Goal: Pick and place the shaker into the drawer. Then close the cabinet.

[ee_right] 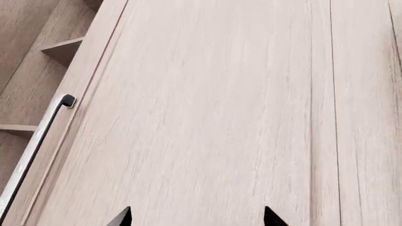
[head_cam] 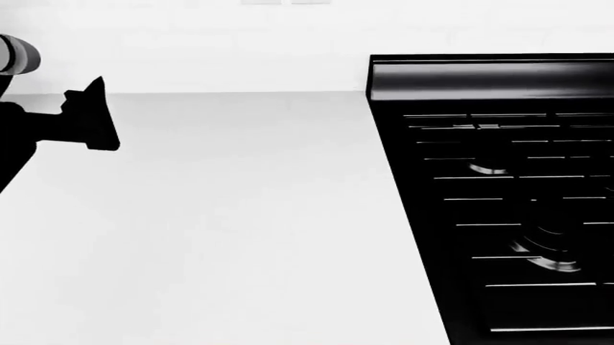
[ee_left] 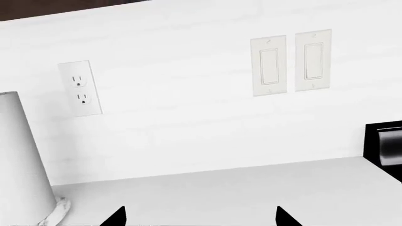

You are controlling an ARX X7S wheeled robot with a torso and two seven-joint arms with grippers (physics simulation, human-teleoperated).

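A: Over the white countertop, find the left gripper with tips spread and nothing between them. Facing a wall outlet and two switches.

B: Any sign of the shaker?

A: None, in any view. Not on the bare stretch of counter beside the black stove, not near the tall white column at the edge of the left wrist view. Impossible to place for now.

B: And the right gripper?

A: Spread too, and empty, close against the wood-grain cabinet, near its silver bar handle. No telling the drawer from this panel alone.

B: Handling, once found?

A: Probably light and rigid, with a smooth round body, so likely to roll or slip. Better to pinch squarely across the middle of the cylinder, with gentle force. Keep off the rounded ends.
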